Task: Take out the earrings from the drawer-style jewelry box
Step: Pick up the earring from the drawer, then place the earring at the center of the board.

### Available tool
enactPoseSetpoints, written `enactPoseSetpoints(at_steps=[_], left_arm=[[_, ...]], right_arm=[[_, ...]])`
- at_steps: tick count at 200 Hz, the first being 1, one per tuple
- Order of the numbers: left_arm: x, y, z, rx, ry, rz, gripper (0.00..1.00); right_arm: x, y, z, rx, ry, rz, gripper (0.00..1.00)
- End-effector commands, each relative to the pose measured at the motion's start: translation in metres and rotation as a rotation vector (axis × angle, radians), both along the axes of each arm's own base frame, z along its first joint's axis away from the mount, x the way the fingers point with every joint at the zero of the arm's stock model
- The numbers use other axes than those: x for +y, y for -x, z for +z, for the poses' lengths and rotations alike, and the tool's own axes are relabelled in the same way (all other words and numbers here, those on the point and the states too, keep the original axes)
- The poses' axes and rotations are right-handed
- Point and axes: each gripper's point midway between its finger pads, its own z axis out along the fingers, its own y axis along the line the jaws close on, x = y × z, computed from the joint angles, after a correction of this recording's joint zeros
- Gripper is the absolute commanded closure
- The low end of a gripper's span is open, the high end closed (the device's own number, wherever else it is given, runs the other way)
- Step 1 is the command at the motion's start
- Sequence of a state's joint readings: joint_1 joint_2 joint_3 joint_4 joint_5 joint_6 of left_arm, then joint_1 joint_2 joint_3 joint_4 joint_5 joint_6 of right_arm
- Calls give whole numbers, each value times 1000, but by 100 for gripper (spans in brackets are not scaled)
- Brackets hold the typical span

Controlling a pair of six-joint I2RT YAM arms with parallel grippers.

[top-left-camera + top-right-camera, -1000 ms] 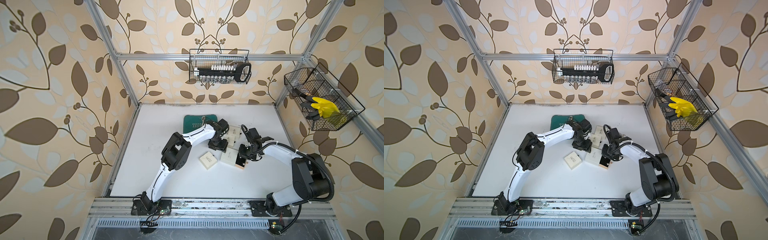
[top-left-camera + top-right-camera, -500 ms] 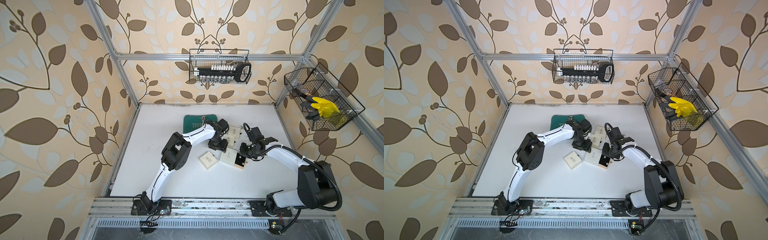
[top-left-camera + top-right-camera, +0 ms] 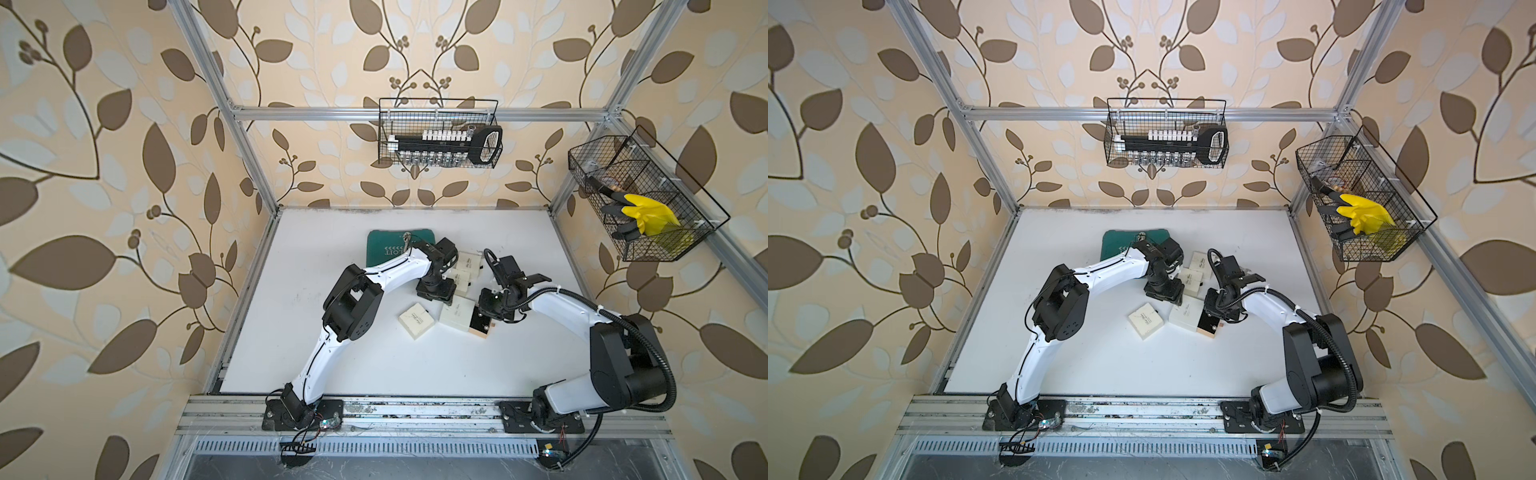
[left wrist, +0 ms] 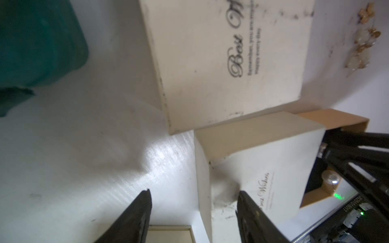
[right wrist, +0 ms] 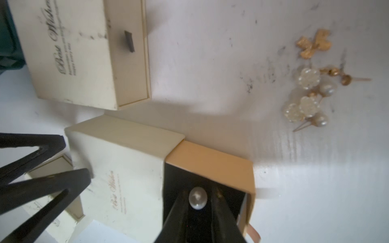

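Observation:
The cream jewelry box (image 3: 456, 312) lies mid-table with its tan, black-lined drawer (image 3: 478, 326) pulled out. My right gripper (image 5: 201, 190) reaches into the drawer (image 5: 212, 160), its jaws a narrow gap apart on either side of one pearl earring (image 5: 197, 198). Several earrings (image 5: 309, 92) lie loose on the table past the drawer, also seen in the left wrist view as earrings (image 4: 362, 42). My left gripper (image 4: 194, 192) stands open at the box's closed end (image 4: 263, 168), one finger over its lid and the other beside it.
Two more cream boxes (image 3: 468, 262) sit just behind, and a third box (image 3: 417, 321) lies left of the open one. A green case (image 3: 386, 249) with a small silver metal piece on it is at the back. Wire baskets (image 3: 440, 133) hang on the walls.
My right arm swung outward and back while its gripper stayed over the drawer, and its jaws have parted slightly. The left arm and the boxes have not moved.

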State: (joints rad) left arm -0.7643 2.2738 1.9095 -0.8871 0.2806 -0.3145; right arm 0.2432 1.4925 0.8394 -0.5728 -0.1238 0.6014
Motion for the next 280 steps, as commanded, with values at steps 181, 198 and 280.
enactPoseSetpoints(at_steps=[181,198,280], left_arm=[[2,0,9,4,12,-8,33],[2,1,9,6,11,-8,33],[3,1,11,2,12,-12,33]], right_arm=[[-24,8,32,-84,48,-41,88],[-41,2,32,-90,68,-85,88],[-67,-16,-17,32,91,-153,86]])
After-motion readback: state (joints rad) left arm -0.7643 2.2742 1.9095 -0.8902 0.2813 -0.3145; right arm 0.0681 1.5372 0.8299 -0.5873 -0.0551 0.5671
